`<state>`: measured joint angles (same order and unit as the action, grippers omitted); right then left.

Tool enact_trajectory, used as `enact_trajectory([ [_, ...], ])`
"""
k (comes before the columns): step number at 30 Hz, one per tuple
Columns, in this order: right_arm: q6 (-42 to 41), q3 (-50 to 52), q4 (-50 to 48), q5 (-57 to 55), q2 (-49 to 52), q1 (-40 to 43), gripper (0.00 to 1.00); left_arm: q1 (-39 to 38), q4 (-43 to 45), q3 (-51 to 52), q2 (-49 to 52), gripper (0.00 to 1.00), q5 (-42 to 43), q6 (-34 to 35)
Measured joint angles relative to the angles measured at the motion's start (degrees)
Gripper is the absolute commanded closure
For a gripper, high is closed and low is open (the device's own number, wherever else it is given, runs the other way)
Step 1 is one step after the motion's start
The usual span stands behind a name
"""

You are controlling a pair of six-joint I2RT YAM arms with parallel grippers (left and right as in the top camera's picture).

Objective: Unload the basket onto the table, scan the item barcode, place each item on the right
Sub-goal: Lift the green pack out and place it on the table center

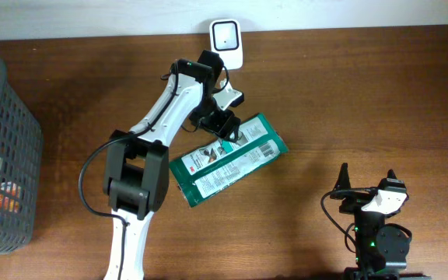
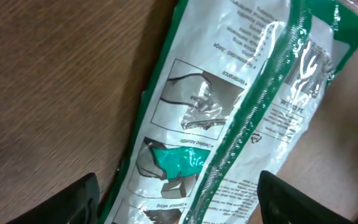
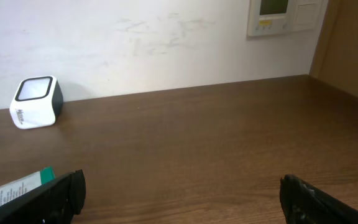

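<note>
The item, a green and white plastic packet, lies flat and slanted on the wooden table, printed side up. My left gripper hovers over its upper end, open. In the left wrist view the packet fills the space below, with a black finger on either side of it, and the left gripper is not clamped on it. The white barcode scanner stands at the table's far edge, just beyond the left arm. My right gripper rests open near the front right, with nothing in it.
A grey mesh basket with items inside stands at the left edge. In the right wrist view the scanner sits by the white wall, a corner of the packet shows low left, and bare wood lies before the right gripper.
</note>
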<state>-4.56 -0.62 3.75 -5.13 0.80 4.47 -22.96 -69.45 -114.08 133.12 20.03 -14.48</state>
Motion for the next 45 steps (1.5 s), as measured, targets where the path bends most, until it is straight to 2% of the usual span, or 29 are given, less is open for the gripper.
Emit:
enact_trajectory([
  [6, 0.0, 0.0, 0.0, 0.0, 0.0, 0.0, 0.02, 0.0, -4.3, -4.0, 0.2, 0.25, -3.7, 0.1],
  [15, 0.0, 0.0, 0.0, 0.0, 0.0, 0.0, 0.02, 5.4, -13.8, -27.4, -4.2, 0.27, -9.8, 3.0],
  [20, 0.0, 0.0, 0.0, 0.0, 0.0, 0.0, 0.02, 14.0, -18.3, -36.7, -11.7, 0.26, -16.2, 6.5],
  [22, 0.0, 0.0, 0.0, 0.0, 0.0, 0.0, 0.02, 18.2, -18.9, -37.8, -14.5, 0.21, -17.9, 7.7],
  [26, 0.0, 0.0, 0.0, 0.0, 0.0, 0.0, 0.02, 30.8, -19.4, -38.2, -18.9, 0.18, -20.1, 11.4],
  [29, 0.0, 0.0, 0.0, 0.0, 0.0, 0.0, 0.02, 40.9, -19.2, -38.2, -19.3, 0.18, -20.5, 13.8],
  [30, 0.0, 0.0, 0.0, 0.0, 0.0, 0.0, 0.02, 43.9, -19.3, -38.1, -19.3, 0.13, -20.7, 14.3],
  [31, 0.0, 0.0, 0.0, 0.0, 0.0, 0.0, 0.02, 45.5, -19.4, -38.1, -19.3, 0.13, -20.8, 14.9],
  [32, 0.0, 0.0, 0.0, 0.0, 0.0, 0.0, 0.02, 50.5, -19.6, -38.1, -19.3, 0.13, -21.6, 15.5],
  [40, 0.0, 0.0, 0.0, 0.0, 0.0, 0.0, 0.02, 66.4, -20.4, -37.6, -19.3, 0.14, -23.5, 19.5],
  [45, 0.0, 0.0, 0.0, 0.0, 0.0, 0.0, 0.02, 70.6, -18.8, -30.0, -19.9, 0.16, -23.5, 20.3],
])
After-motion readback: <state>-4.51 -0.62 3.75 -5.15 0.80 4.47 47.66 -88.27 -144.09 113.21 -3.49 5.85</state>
